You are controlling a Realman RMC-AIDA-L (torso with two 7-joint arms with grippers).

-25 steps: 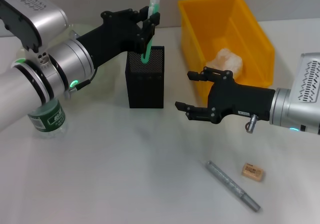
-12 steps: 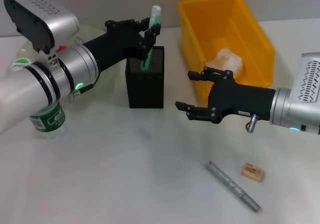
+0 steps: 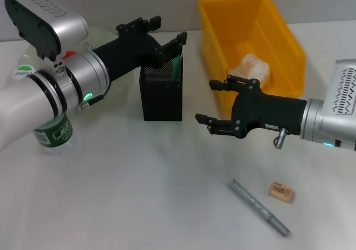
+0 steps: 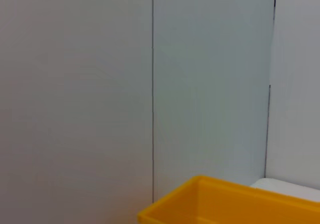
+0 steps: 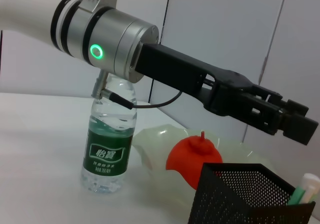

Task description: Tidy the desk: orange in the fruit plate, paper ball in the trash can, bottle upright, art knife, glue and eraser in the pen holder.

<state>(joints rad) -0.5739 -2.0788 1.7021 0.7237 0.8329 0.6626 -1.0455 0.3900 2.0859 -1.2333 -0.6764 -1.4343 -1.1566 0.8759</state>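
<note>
The black mesh pen holder point(image 3: 162, 91) stands at the middle back, and the green glue point(image 3: 177, 67) leans inside it. My left gripper point(image 3: 167, 29) hovers open just above the holder's rim, holding nothing. In the right wrist view the glue's white cap point(image 5: 308, 182) pokes out of the pen holder point(image 5: 240, 199) below the left gripper point(image 5: 297, 119). My right gripper point(image 3: 207, 102) hangs open and empty right of the holder. The silver art knife point(image 3: 258, 207) and tan eraser point(image 3: 281, 191) lie at the front right. The paper ball point(image 3: 250, 67) sits in the yellow trash can point(image 3: 295, 44). The bottle point(image 3: 53, 133) stands upright.
The orange point(image 5: 194, 156) rests in the pale fruit plate point(image 5: 155, 144) left of the pen holder, beside the bottle point(image 5: 111, 139). My left arm hides most of the plate point(image 3: 103, 34) in the head view. The left wrist view holds only the wall and the trash can's rim point(image 4: 225, 199).
My left gripper has opened and let go of the glue, which dropped deeper into the pen holder. The right arm has not moved.
</note>
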